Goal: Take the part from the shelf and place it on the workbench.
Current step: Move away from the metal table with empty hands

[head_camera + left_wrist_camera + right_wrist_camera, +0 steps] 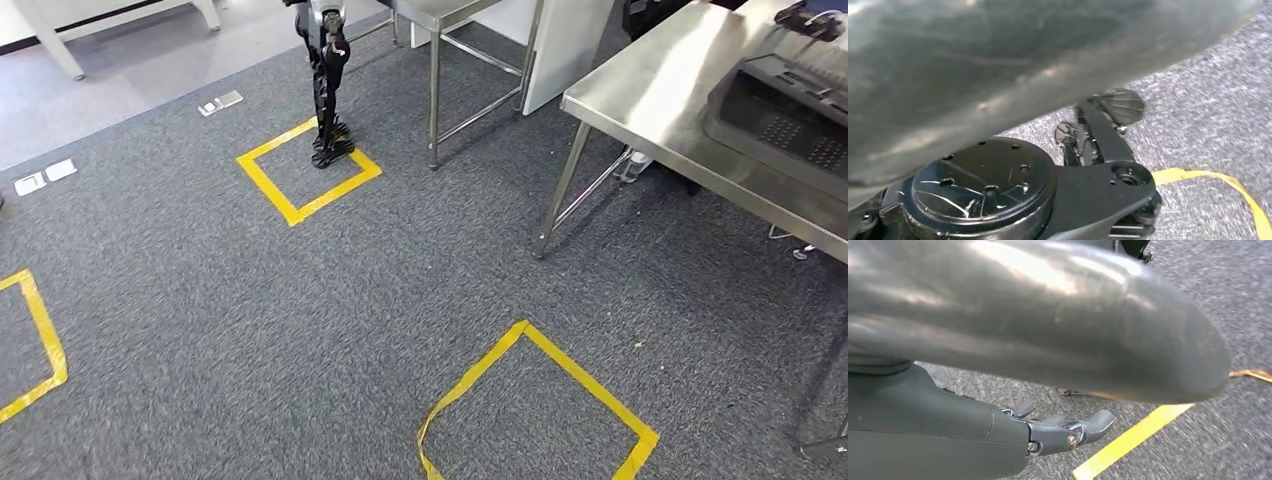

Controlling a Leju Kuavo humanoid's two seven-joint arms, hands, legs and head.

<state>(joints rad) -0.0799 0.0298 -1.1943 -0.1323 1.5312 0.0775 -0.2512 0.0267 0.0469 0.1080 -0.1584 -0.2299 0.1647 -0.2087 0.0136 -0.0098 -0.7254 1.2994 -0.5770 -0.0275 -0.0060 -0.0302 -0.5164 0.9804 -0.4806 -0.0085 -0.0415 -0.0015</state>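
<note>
A: Where's the part? Neither it nor a shelf is visible. Head view gives grey carpet, yellow tape squares [535, 405], and a steel workbench [660, 95] at the far right edge.

B: Hands?

A: Right hand [1058, 432] hangs over the carpet, fingers loosely extended, holding nothing. Left hand can't be told; the cover blocks it.

B: Risk?

A: Likely still walking. Workbench legs [560, 190] sit close to the route, so a wide turn could clip them.

a workbench [680, 110] is standing at the right on the carpet [300, 300], with a tray [790, 110] lying on it. a tape square [535, 410] is lying in front of it, another [308, 170] sitting farther back to the left, beside a table [440, 60].
</note>
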